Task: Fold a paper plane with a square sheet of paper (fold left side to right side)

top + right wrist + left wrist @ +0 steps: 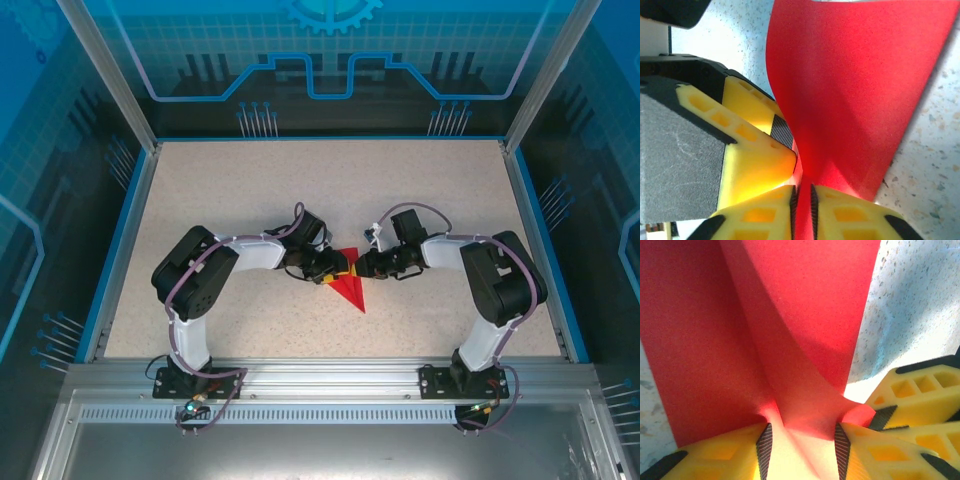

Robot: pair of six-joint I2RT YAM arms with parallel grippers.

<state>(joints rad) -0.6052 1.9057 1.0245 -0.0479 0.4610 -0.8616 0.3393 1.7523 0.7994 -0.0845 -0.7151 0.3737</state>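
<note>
The red sheet of paper [352,291], folded to a pointed triangle, lies on the speckled table between my two grippers, tip toward the near edge. My left gripper [330,270] reaches it from the left. In the left wrist view its jaws [802,450] stand apart, with a raised, curved flap of the paper [790,315] running between the ribbed pads. From the right my right gripper [362,266] meets it. Its jaws [802,210] are closing around a raised edge of the paper [855,90]. Both grippers' yellow fingers [755,150] nearly touch.
The speckled tabletop [250,200] stretches wide around the paper, bounded by a blue rim [120,250] and a metal rail [330,375] at the near edge. Both arms bend inward toward the table's middle.
</note>
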